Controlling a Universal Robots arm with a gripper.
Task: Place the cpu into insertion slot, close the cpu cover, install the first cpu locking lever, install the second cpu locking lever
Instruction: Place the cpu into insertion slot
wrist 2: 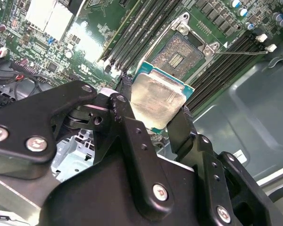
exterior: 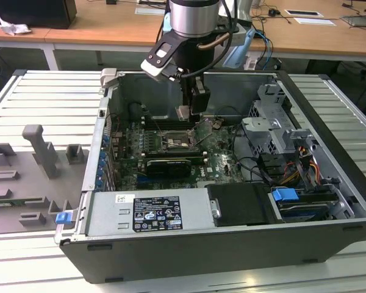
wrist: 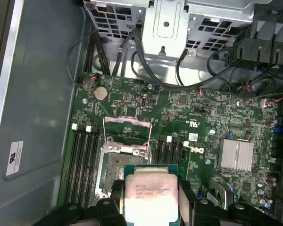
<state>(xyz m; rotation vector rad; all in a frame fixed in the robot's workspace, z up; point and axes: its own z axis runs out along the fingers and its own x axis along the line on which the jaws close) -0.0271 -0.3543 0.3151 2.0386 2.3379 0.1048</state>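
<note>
Gripper (wrist: 151, 200) clamps cpu (wrist 2: 156, 98) by its edges, held level for seating. In the exterior view it hangs at twelve o'clock of the insertion slot (exterior: 179, 142), cpu cover (wrist: 127, 121) raised.

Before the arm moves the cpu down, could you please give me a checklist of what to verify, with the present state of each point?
1. Grip on the cpu: the jaws are shut on two opposite edges. Ok.
2. Nothing lying in the insertion slot: its contacts are bare in both wrist views. Ok.
3. The cpu cover is swung up off the slot. Ok.
4. The cpu is centred over the slot: it hangs above the board and looks offset from the slot in both wrist views. Cannot tell.
5. Corner marks of the cpu and the slot match. Cannot tell.
</note>
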